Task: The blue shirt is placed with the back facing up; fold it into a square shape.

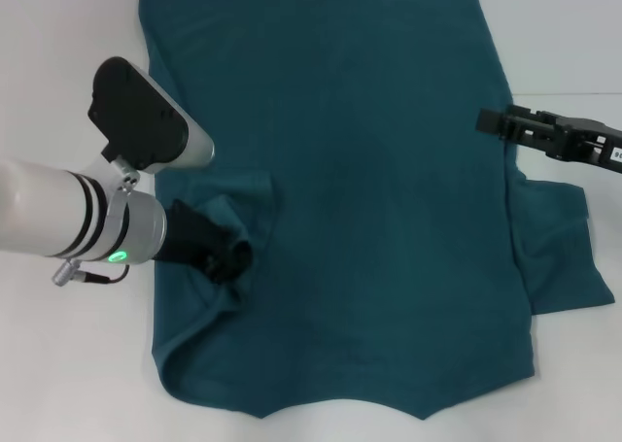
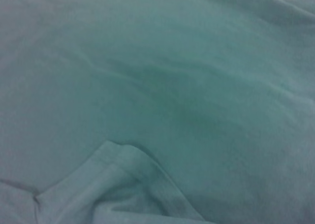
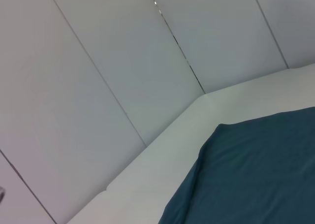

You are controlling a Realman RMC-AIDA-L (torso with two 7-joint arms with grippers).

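Blue shirt (image 1: 369, 199) plain, left sleeve folded inward.

The blue shirt (image 2: 187, 96) fills the left wrist view, softly wrinkled (one hemmed edge (image 2: 123, 172) folded over itself).

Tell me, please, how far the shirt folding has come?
Early stage. The shirt lies flat, plain side up. The left gripper is letting go of the left sleeve, bunched inward over the body. Left: the right sleeve is spread out, the right gripper hovers nearby, and no square exists yet.
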